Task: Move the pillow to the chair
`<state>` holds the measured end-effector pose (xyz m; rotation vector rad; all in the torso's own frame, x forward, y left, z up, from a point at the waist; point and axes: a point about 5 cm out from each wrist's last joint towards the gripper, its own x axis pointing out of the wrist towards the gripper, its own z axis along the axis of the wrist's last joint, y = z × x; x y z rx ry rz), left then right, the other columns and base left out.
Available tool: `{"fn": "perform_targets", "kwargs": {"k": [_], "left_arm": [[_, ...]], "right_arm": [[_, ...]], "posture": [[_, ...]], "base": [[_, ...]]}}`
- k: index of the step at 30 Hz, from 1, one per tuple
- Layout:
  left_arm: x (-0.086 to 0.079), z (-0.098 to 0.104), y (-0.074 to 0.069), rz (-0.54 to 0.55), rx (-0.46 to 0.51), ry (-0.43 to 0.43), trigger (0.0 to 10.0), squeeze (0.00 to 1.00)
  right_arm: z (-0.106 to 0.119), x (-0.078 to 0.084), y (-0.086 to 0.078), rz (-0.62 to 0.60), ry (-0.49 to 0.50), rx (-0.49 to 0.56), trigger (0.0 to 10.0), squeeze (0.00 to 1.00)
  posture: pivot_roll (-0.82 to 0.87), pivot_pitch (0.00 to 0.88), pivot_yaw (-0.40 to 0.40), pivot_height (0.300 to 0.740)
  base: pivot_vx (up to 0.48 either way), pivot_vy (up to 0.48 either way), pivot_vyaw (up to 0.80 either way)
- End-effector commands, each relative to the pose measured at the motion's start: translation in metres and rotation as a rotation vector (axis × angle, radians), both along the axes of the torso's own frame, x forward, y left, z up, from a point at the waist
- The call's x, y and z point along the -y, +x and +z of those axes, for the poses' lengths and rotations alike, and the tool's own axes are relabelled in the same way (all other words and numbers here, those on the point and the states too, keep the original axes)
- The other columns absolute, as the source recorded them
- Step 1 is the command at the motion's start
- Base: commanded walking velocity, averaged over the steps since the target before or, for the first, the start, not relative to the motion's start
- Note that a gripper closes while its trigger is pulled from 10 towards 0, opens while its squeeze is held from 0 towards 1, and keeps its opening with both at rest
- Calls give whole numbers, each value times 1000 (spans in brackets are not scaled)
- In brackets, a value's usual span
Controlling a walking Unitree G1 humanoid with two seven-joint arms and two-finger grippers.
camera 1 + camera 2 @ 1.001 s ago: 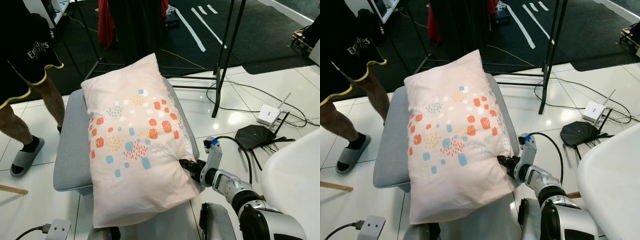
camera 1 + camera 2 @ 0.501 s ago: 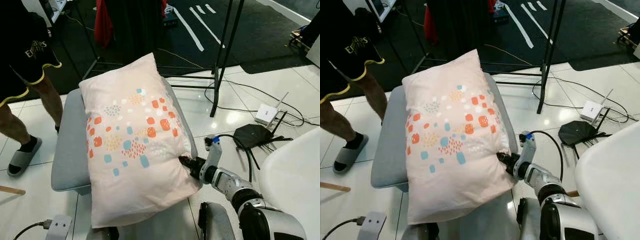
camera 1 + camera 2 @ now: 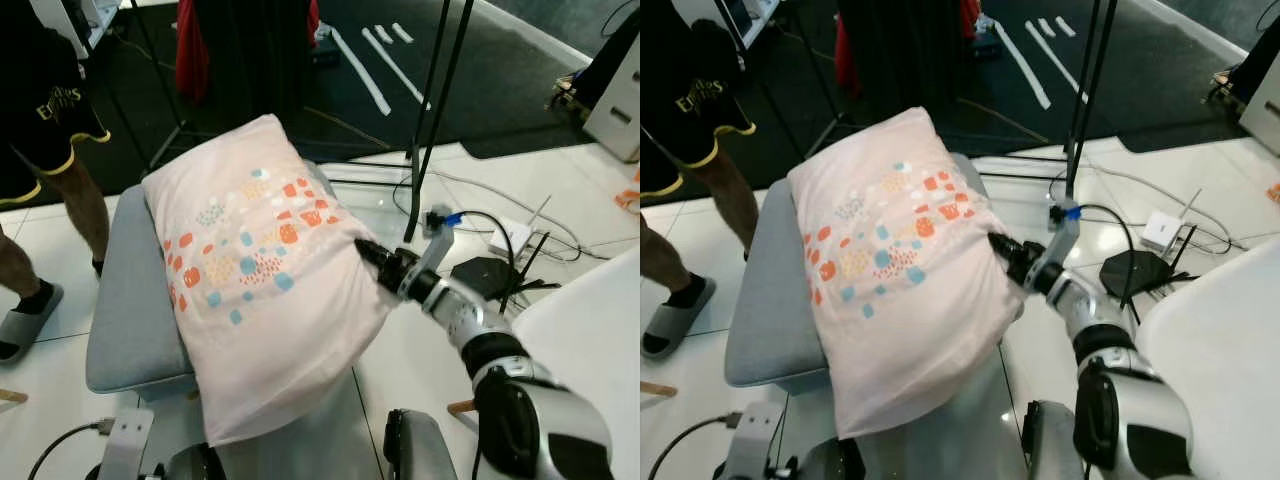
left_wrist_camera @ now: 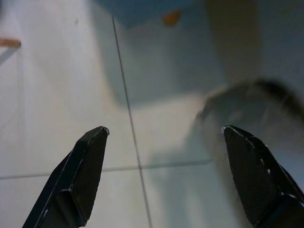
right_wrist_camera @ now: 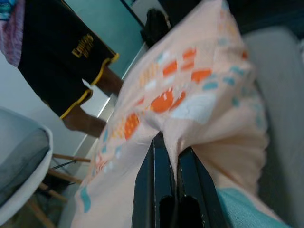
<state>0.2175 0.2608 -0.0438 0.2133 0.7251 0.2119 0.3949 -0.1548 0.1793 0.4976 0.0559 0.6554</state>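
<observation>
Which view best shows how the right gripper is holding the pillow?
The right wrist view: the right gripper has its fingers pinched shut on a fold of the pillow, seen close up. The two eye views show that gripper at the pillow's right edge from farther off. The left wrist view looks at floor tiles.

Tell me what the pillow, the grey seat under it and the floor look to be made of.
Pillow: soft woven fabric, probably cotton, matte pale pink with printed orange and blue marks; it wrinkles where the right gripper pinches it.
Grey seat: looks like matte upholstery cloth over padding, judging by its rounded edges.
Floor: glossy white tile, with grout lines and reflections.
</observation>
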Motion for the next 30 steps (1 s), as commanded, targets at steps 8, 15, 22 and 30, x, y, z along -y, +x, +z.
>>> {"fn": "perform_targets", "kwargs": {"k": [8,15,22,30], "left_arm": [[6,-1,5,63,-27,-13,10000,0],[9,3,14,58,-29,-1,10000,0],[11,5,18,59,-22,3,10000,0],[12,4,18,55,-35,12,10000,0]], "right_arm": [[12,0,4,-14,-28,41,0,0],[28,-10,7,21,-28,99,0,0],[52,-19,10,63,-14,179,0,0],[61,-18,12,52,-16,203,0,0]], "posture": [[-111,60,-23,344],[-122,39,-27,369],[-127,18,-30,394],[-129,6,-30,413]], "base": [[-64,0,0],[-274,0,0],[0,0,0],[0,0,0]]}}
